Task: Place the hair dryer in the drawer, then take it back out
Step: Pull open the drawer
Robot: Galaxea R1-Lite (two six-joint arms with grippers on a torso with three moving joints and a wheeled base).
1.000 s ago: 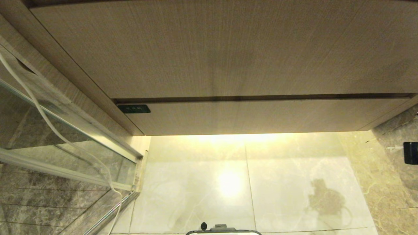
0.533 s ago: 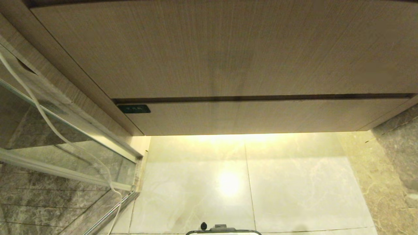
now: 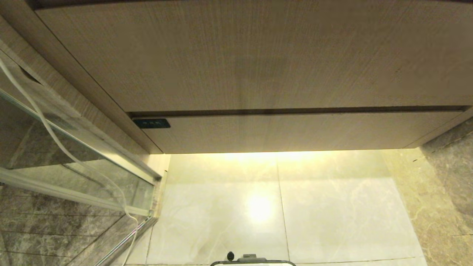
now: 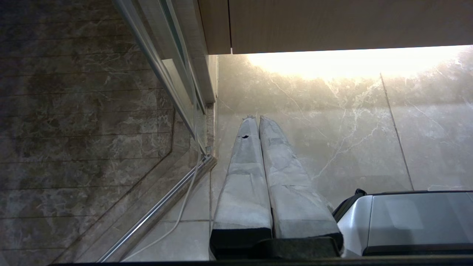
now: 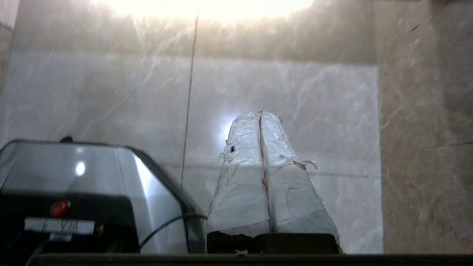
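Beneath the tall wood-grain panel (image 3: 236, 55) of the vanity, the drawer (image 3: 295, 133) sits fully pushed in, its handleless beige front flush with the cabinet and separated from the panel above by a thin dark gap; a small black label (image 3: 151, 123) marks the front's left end. Warm light spills from under the cabinet onto the pale marble floor tiles (image 3: 332, 210), leaving a bright reflection near the centre of the head view. At the robot's left, a glass shower partition (image 3: 74, 162) with a metal frame stands beside darker marble tiles (image 3: 44, 229), and a thin white cord (image 3: 55, 140) trails down across the glass to the floor track. The top edge of the robot's base (image 3: 253, 261) shows at the lower edge of the head view. Neither arm appears there. The left gripper (image 4: 255, 119), seen from its wrist camera, points at the floor beside the partition's rail, its two tape-wrapped fingers (image 4: 244, 173) pressed together with nothing between them. The right gripper (image 5: 259, 112), seen from its wrist camera, points likewise at the floor tiles, its wrapped fingers (image 5: 242, 173) pressed together and holding nothing; the robot's silver-and-black base (image 5: 92, 177) lies just beside it. The hair dryer is visible in none of the views, so where it lies cannot be told.
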